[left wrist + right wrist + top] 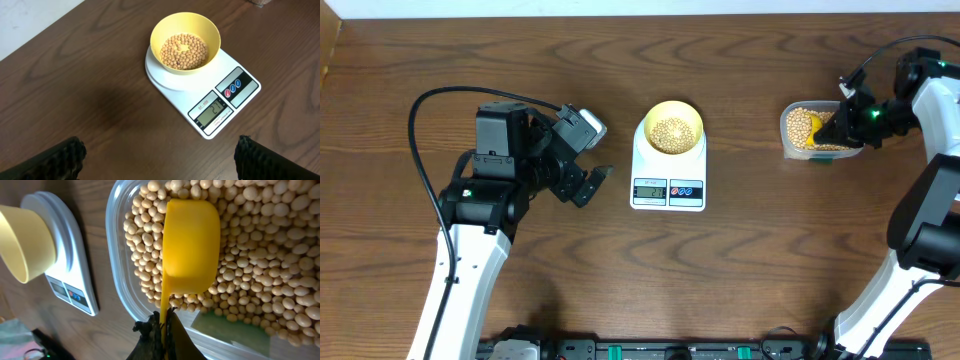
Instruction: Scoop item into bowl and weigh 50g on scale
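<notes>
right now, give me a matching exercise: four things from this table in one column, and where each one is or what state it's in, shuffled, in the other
Things
1. bowl
2. scoop
3. left gripper
4. clear tub

Places or states
A. open, empty, left of the scale
B. on the table, full of beans
C. on the scale's platform, beans inside
D. handle clamped in the shut right gripper

Pairs: 1-C, 2-D, 3-A, 4-B
</notes>
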Robot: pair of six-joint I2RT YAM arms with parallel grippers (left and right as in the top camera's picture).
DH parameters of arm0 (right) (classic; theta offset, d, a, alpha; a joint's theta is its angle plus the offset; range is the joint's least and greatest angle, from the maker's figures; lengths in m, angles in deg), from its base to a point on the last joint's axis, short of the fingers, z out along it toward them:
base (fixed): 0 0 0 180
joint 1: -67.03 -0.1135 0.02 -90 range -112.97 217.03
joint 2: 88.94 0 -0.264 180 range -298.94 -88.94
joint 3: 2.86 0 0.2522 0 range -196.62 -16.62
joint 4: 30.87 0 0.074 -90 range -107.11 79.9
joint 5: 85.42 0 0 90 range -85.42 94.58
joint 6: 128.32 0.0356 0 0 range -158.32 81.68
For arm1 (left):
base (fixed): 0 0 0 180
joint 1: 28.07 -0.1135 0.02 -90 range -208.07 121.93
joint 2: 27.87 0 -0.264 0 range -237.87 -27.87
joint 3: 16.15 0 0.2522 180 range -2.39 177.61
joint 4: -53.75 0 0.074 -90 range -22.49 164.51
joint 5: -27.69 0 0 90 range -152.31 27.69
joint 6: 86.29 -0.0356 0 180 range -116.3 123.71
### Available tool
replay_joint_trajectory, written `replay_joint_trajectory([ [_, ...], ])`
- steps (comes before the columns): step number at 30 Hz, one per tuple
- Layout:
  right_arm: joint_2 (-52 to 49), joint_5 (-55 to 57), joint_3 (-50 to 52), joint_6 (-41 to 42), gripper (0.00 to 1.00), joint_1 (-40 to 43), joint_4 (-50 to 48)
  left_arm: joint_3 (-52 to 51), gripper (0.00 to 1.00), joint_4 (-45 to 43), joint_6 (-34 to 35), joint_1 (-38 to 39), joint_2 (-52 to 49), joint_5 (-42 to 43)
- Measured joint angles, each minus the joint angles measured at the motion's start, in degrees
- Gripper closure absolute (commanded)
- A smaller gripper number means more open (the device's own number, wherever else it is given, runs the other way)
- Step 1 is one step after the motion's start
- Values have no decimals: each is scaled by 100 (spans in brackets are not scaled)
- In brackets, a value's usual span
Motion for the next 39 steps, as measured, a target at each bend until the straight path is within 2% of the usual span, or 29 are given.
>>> replay_joint_trajectory([
  [14,0,-1517,26,-254,99,942,448,0,3,0,0,0,0,0],
  [30,0,-2188,28,-654,99,1720,907,-2,3,0,0,0,0,0],
  [39,0,-2516,28,-964,99,1727,1239,0,3,0,0,0,0,0],
])
